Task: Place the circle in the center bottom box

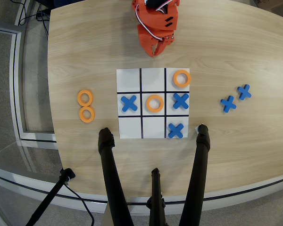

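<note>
Two orange rings (86, 106) lie at 9 o'clock of the grid (153, 103), near the table edge (54, 122). The gripper (156, 50) at 12 o'clock is closed, holding nothing.

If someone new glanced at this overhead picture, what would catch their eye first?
The tic-tac-toe grid sheet at the table's middle, with two orange rings and three blue crosses on it. Above it, the orange gripper hangs near the table's top edge. Two spare orange rings lie left of the grid, two blue crosses right.

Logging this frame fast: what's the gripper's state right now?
Gripper: holding nothing, parked above the grid in the overhead view; it is shut.
</note>
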You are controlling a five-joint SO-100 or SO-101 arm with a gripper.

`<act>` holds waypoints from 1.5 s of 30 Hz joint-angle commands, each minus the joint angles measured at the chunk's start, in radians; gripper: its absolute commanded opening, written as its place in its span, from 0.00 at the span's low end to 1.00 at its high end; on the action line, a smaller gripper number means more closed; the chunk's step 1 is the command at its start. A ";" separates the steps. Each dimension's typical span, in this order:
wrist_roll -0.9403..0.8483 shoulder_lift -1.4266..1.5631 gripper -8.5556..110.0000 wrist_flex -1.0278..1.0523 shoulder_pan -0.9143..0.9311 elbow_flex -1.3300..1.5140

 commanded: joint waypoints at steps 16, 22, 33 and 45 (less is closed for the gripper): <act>0.071 -0.183 0.18 -0.014 0.025 -0.172; 0.169 -0.549 0.18 -0.051 0.130 -0.606; 0.341 -1.456 0.18 -0.210 0.330 -1.430; 0.193 -2.013 0.20 -0.229 0.537 -1.793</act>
